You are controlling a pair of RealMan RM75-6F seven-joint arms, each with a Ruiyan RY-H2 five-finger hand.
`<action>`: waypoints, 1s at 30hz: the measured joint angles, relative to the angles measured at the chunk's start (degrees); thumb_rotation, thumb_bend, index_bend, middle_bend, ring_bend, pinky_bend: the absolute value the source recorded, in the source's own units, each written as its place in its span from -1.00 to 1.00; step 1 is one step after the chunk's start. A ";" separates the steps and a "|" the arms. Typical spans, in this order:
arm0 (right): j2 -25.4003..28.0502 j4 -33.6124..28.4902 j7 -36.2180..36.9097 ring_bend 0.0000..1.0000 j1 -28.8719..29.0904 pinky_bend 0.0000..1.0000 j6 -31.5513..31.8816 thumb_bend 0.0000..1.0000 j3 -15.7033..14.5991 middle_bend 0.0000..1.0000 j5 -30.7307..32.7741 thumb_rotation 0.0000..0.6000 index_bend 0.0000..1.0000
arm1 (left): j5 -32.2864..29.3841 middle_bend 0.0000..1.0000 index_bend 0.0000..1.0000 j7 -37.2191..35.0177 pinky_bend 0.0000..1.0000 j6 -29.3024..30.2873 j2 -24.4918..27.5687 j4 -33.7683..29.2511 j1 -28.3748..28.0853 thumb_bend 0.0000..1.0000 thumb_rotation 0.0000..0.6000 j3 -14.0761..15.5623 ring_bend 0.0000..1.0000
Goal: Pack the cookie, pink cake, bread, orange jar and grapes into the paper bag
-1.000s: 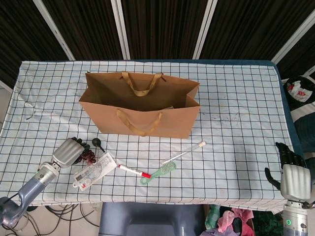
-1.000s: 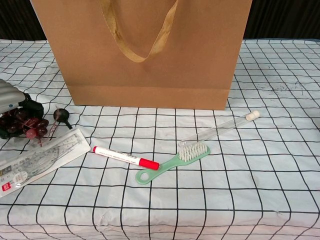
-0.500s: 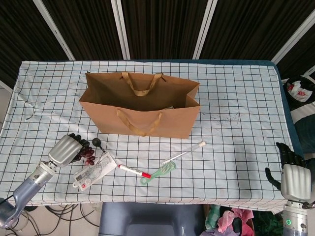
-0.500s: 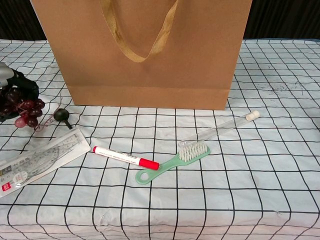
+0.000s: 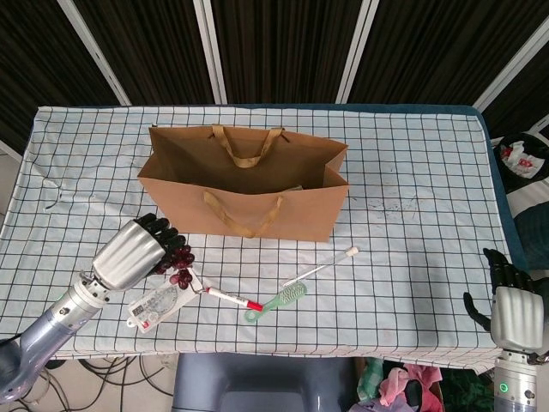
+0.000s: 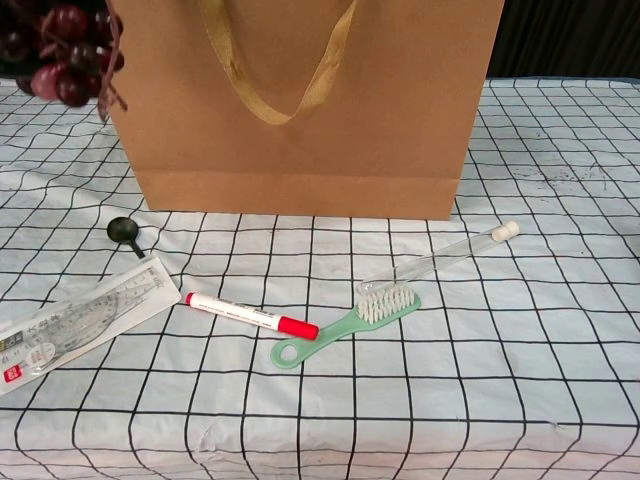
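Your left hand (image 5: 130, 255) is gripping the grapes (image 5: 177, 260) – its fingers are curling around the dark red bunch, and the bunch is hanging above the table (image 5: 412, 172), off the cloth. In the chest view the grapes (image 6: 62, 40) are showing only at the top left corner, in front of the left edge of the bag (image 6: 300, 100); the hand itself is out of that picture. In the head view the hand is sitting near the front left corner of the bag (image 5: 249, 184), not over its opening. The bag is standing upright and open in the middle of the table. Something is lying inside at the right end, but I cannot tell what.

Your right hand (image 5: 511, 307) is hovering above the right front edge of the table, holding nothing, with its fingers straight and a little apart.

On the cloth in front of the bag are lying a ruler pack (image 6: 70, 325), a marker (image 6: 250, 315), a green brush (image 6: 345, 325), a glass tube (image 6: 440, 257) – and a small black scoop (image 6: 124, 232).
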 measured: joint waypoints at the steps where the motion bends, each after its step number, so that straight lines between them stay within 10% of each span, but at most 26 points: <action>1: -0.04 0.03 -0.01 -0.57 0.02 -0.53 -0.04 -0.50 0.01 -0.71 0.03 1.00 -0.72 | -0.56 0.19 0.04 1.53 0.12 -1.03 1.39 -2.60 -0.84 -0.11 1.00 -1.25 -0.09; 14: -0.44 0.51 -0.45 -0.57 0.14 -0.53 -0.23 -0.50 -0.01 -0.71 0.25 1.00 -0.72 | -18.36 0.16 0.03 8.20 0.12 -10.73 6.55 -12.37 -10.36 -0.11 1.00 -14.72 -0.09; 30: -1.65 2.67 -0.94 -0.57 0.67 -0.53 -1.24 -0.50 0.26 -0.71 1.38 1.00 -0.71 | -45.01 -0.11 -0.17 22.70 -0.01 -15.98 -5.01 0.01 -26.74 -0.48 1.00 -22.20 -0.48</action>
